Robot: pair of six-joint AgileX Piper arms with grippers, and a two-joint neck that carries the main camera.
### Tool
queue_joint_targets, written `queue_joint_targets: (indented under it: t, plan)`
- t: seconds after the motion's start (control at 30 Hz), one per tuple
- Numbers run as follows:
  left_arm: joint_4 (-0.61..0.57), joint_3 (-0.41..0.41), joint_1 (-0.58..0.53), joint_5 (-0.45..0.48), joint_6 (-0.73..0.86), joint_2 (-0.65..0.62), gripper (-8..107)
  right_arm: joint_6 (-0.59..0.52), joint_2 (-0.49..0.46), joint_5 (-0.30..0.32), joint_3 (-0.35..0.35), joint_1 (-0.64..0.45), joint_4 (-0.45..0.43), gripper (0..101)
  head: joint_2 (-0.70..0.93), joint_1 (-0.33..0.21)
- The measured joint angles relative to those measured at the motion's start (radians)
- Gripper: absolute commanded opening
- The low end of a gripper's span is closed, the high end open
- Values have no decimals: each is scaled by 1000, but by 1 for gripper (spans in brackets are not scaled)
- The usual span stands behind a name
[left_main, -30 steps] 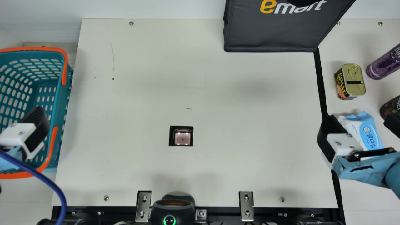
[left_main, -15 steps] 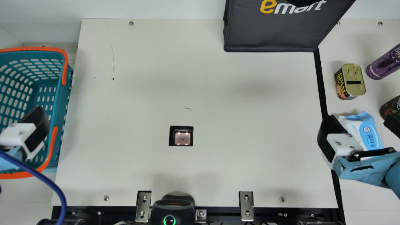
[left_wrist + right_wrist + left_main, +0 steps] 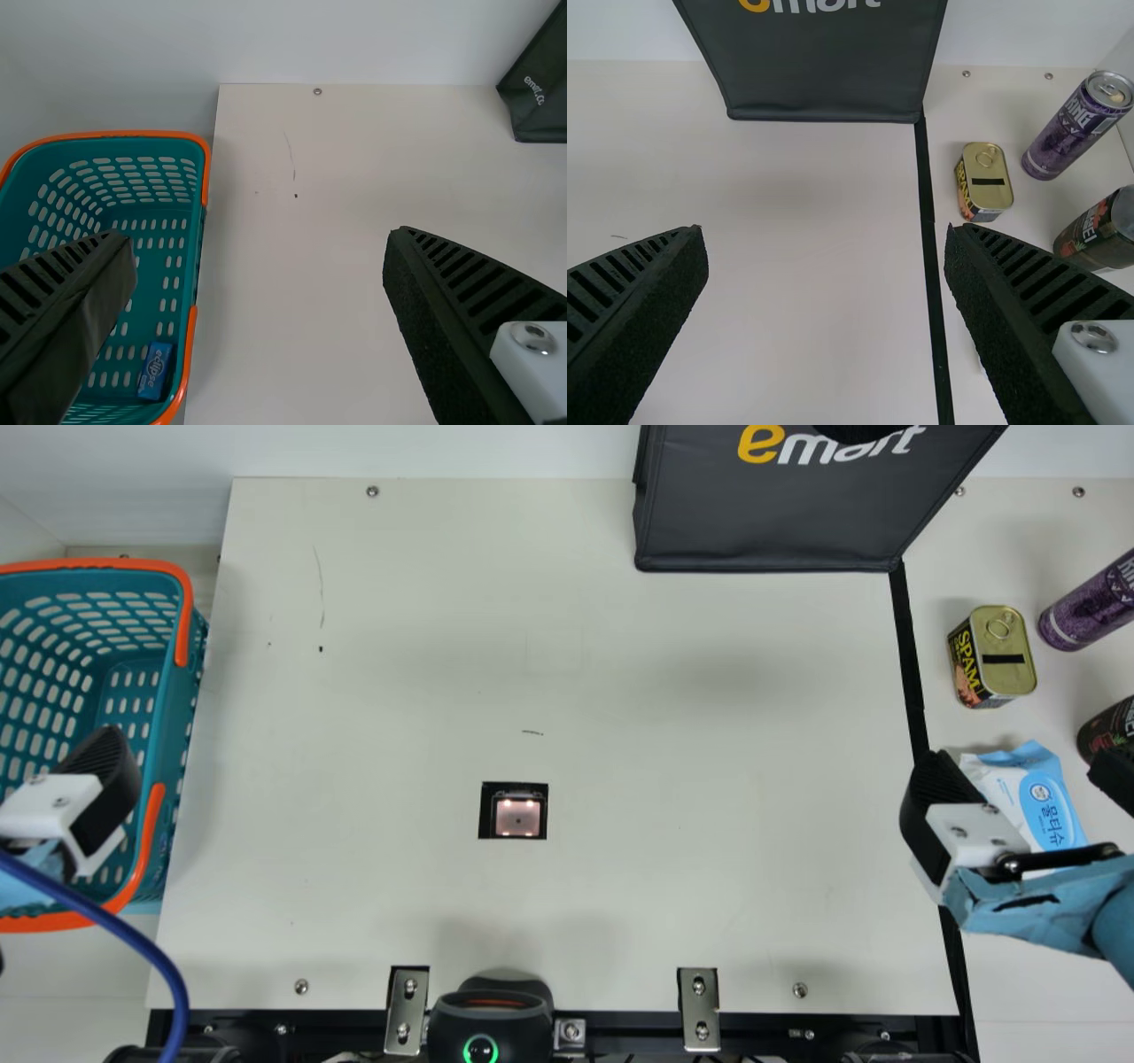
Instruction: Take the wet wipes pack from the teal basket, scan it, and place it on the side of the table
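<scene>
The wet wipes pack (image 3: 1050, 808) is laid on the right side of the surface (image 3: 1028, 983), clear of the scanner window (image 3: 517, 818), presumably because scanning is done, and the jaws of the left gripper (image 3: 259, 241) and right gripper (image 3: 827, 235) are spread wide and empty, no grip apparently being needed.

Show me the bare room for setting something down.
The widest free patch lies between the teal basket and the black stripe, in front of the dark bag and around the scanner window. Right of the stripe is crowded: wipes pack, gold can, purple can, dark can, right hand.
</scene>
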Motion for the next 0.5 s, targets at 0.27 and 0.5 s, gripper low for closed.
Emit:
queue_joint_targets:
  t: [0.27,0.5]
  plan:
    - [0,0,0,0,0,0,90,0,0,0,0,0,0,95,2,0]
    - [0,0,0,0,0,0,90,0,0,1,0,0,0,95,2,0]
